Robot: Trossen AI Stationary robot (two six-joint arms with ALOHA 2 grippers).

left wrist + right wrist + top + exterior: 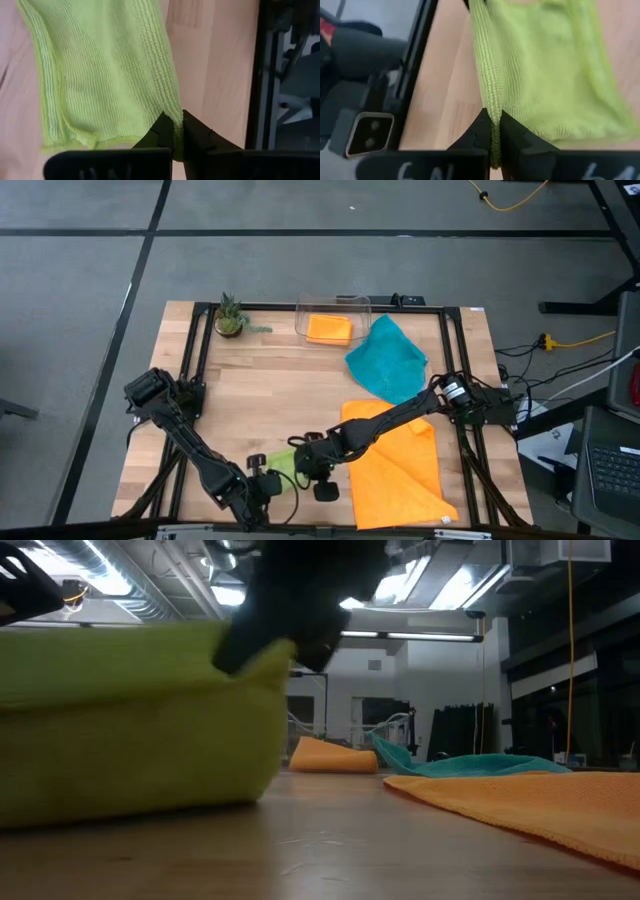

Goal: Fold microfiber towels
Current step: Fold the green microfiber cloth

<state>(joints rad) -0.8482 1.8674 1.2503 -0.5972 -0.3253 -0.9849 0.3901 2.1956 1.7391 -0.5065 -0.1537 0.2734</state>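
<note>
Folding of the lime green towel (283, 463) is under way at the counter's (290, 390) six o'clock edge, the left hand (173, 131) and right hand (493, 131) each pinched tight on its hem, and the next move probably needs both carrying that edge across evenly.

we find almost nothing to read here. the only marks are pale strokes on the dark body of each gripper (492, 131) in its own wrist view, cut off by the picture's edge; the right gripper's look like "6a" or "64" on either side, but we cannot tell which. nothing else on the table carries legible writing.
</note>
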